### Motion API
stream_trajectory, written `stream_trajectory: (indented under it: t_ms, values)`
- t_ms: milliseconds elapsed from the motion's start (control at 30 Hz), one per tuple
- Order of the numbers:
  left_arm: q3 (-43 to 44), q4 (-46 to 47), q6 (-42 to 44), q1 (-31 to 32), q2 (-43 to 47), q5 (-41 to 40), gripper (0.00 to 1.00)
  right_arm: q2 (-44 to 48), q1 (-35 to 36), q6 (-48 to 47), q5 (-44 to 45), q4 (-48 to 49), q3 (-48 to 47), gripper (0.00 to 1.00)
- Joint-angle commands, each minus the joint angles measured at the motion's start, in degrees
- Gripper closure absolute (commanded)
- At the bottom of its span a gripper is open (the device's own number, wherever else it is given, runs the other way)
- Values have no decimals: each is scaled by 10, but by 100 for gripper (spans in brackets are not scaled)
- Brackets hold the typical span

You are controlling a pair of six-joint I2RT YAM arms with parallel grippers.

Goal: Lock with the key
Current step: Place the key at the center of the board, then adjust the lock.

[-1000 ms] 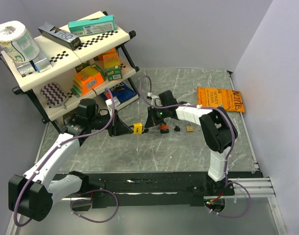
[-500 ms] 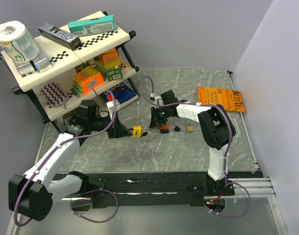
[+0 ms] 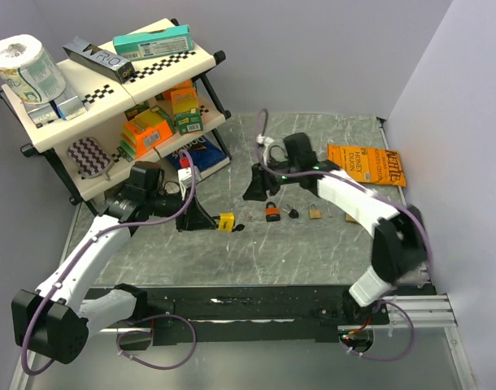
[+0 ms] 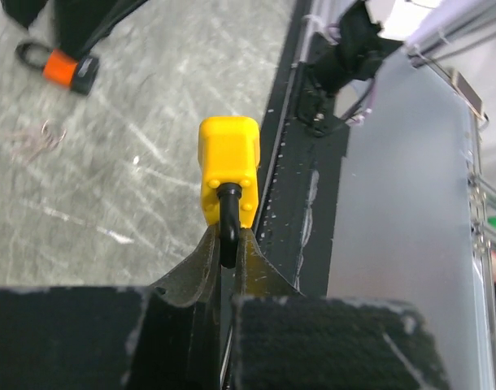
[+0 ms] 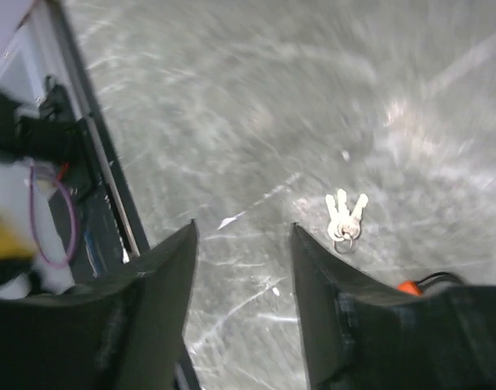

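Right gripper (image 3: 253, 192), spread and empty, has lifted off the orange-bodied padlock (image 3: 272, 213). Silver keys (image 5: 343, 218) beside it lie ungrasped. Left gripper (image 4: 226, 244) clamps the yellow plastic-cased padlock (image 4: 228, 166).

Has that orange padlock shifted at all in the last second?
No. The orange padlock lies where it did, the same gap left of the brass padlock.

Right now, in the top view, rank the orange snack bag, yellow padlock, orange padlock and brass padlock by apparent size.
1. orange snack bag, clearly largest.
2. yellow padlock and orange padlock: look alike, not ranked.
3. brass padlock, slightly smaller.
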State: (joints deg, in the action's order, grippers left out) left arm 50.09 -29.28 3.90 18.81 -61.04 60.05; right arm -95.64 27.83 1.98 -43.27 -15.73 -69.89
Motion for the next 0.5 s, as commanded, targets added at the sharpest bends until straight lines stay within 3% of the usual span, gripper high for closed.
stream_trajectory:
  t_ms: [0, 167, 333, 467]
  values:
    - [48, -33, 69, -3, 10, 95, 99, 155, -4, -133, -49, -43, 46, 37]
    - [60, -32, 78, 0, 18, 136, 99, 309, -4, -206, -74, -61, 104, 13]
    - [79, -10, 48, 33, 24, 143, 99, 364, -4, -216, -94, -95, 96, 6]
    - [105, -66, 100, 93, 23, 118, 99, 431, -2, -288, -154, -113, 99, 1]
